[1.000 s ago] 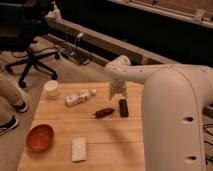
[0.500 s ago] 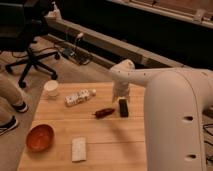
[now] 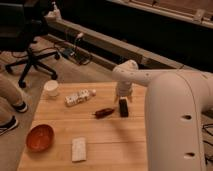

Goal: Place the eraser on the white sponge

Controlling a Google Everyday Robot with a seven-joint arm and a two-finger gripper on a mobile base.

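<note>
The fingers (image 3: 119, 97) of the gripper (image 3: 123, 99) stand apart and point straight down over the far end of the eraser (image 3: 123, 110); whether their tips touch it cannot be told. The eraser lies flat on the desk (image 3: 107, 140), right of its middle, with its long side running away from the camera, and nothing is clamped on it. Above the fingers a white wrist (image 3: 125, 75) bends over into the broad white arm (image 3: 175, 125), which fills the right side of the view and covers that edge of the desk. Just left of the eraser, near it but apart, lies a reddish-brown thing (image 3: 104, 112), tilted with its right end farther back. Farther left and toward the back edge is a small white bottle (image 3: 75, 98) with dark markings, lying on its side at an angle, with a small pale thing (image 3: 90, 93) at its right end. A white cup (image 3: 51, 88) stands upright at the desk's far left corner. The sponge (image 3: 78, 149) lies near the front edge, left of centre, well apart from the eraser and bare on top. A red bowl (image 3: 40, 137) sits to the left of the sponge, close to the left edge. Off the desk, a black chair (image 3: 25, 45) stands on the floor at the back left, cables (image 3: 75, 50) trail beside a long low ledge, and a person's leg and shoe (image 3: 10, 102) show at the left edge.
</note>
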